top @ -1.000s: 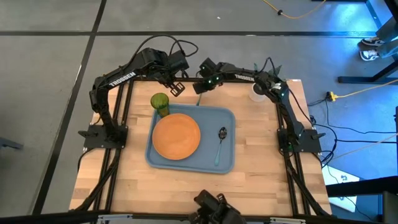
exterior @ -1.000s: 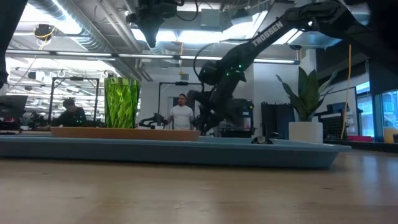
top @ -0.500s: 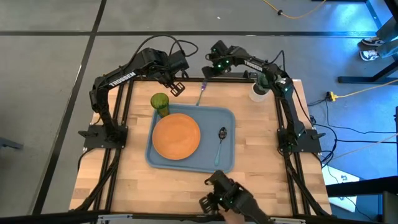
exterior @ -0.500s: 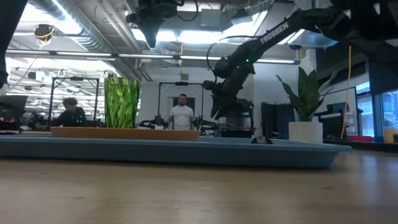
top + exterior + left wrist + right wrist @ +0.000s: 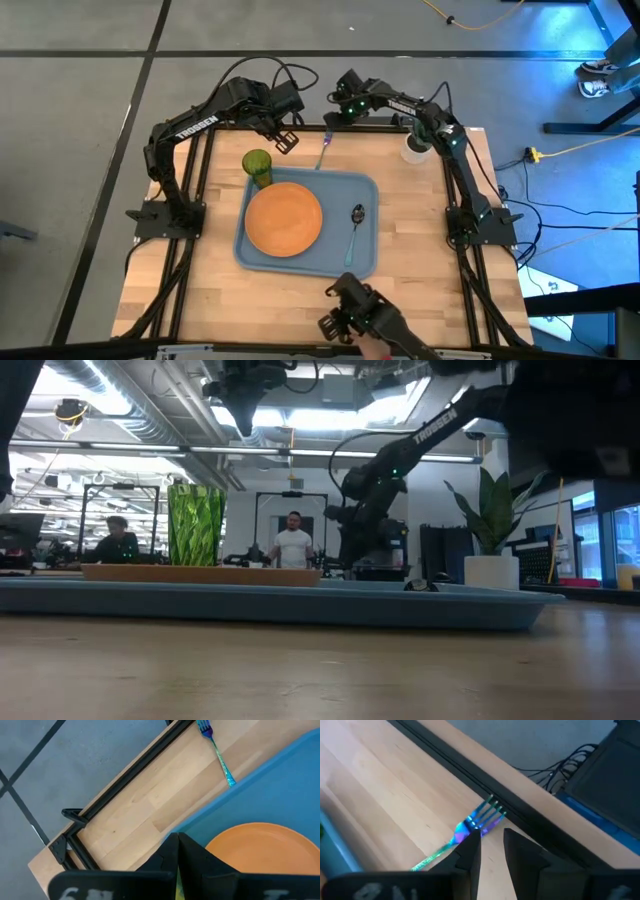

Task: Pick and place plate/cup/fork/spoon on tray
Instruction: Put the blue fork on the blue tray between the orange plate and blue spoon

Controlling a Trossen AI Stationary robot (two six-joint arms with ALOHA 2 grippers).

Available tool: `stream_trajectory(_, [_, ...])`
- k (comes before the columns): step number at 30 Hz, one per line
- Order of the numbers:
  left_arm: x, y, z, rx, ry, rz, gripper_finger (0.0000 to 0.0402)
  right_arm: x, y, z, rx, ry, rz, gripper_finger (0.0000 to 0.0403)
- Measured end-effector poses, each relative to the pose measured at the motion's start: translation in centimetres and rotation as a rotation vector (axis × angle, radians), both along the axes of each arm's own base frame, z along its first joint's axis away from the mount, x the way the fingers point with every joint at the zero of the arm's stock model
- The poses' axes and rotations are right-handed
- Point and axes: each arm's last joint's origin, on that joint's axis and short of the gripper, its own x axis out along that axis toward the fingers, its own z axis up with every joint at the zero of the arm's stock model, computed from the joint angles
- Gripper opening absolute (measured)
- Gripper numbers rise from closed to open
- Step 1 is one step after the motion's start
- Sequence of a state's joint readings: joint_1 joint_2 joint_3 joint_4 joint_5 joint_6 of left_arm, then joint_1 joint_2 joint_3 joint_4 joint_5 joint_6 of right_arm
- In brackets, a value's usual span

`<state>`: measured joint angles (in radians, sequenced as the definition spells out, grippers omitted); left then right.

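Although the plate [image 5: 284, 218], the cup [image 5: 257, 165] and the spoon [image 5: 354, 232] already sit on the tray [image 5: 300, 262], the fork [image 5: 323, 150] lies on the bare counter [image 5: 430, 230] just beyond the tray's far rim, so it is the 1 piece left to move. Its long axis runs from the tines at the counter's back edge down toward the tray, with the handle end close to the rim. The right gripper [image 5: 492, 842] is the nearer of the 2: it hovers over the fork's tine end, jaws spread a little and empty, and its wrist view shows the tines of the fork just ahead of the gap between the fingers, with the handle running off at a slant. I judge the coming move to be a short descent onto the neck, with the gap set across the handle. The left gripper [image 5: 283, 140] waits above the far left of the counter, jaws pressed together and empty.
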<state>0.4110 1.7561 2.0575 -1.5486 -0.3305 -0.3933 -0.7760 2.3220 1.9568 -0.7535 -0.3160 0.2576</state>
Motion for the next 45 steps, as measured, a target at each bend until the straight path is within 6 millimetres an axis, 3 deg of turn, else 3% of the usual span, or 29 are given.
stream_trajectory(9, [0.0, 0.0, 0.0, -0.003, -0.003, 0.002, 0.0, 0.5, -0.3, -0.2, -0.033, -0.034, 0.003, 0.0088])
stream_trajectory(20, [0.0, 0.0, 0.0, -0.006, -0.012, 0.019, 0.0, 0.8, -0.4, -2.7, 0.014, -0.008, 0.015, 0.0088])
stream_trajectory(45, [0.0, 0.0, 0.0, -0.006, -0.012, 0.019, 0.0, 1.3, -0.9, -2.7, -0.036, -0.044, -0.021, 0.0088])
